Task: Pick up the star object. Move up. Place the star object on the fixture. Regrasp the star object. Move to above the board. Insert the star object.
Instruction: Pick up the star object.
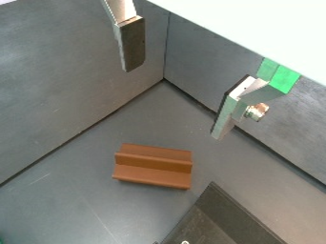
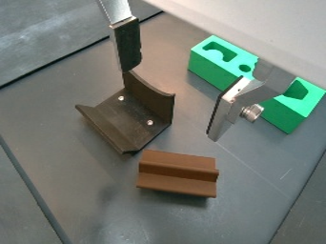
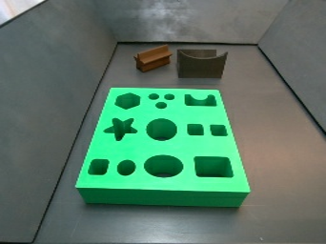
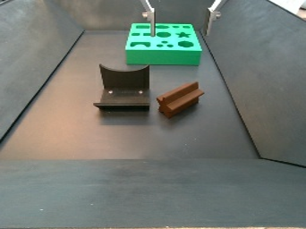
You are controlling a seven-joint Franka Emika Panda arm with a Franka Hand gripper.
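Gripper above the grey floor, its two silver fingers spread wide apart and holding nothing. Below it in both wrist views lies the brown star object, a ridged block resting on its side on the floor. Just beside it, not touching, stands the dark fixture with its curved notch. The green board with its cut-out holes lies well apart from both.
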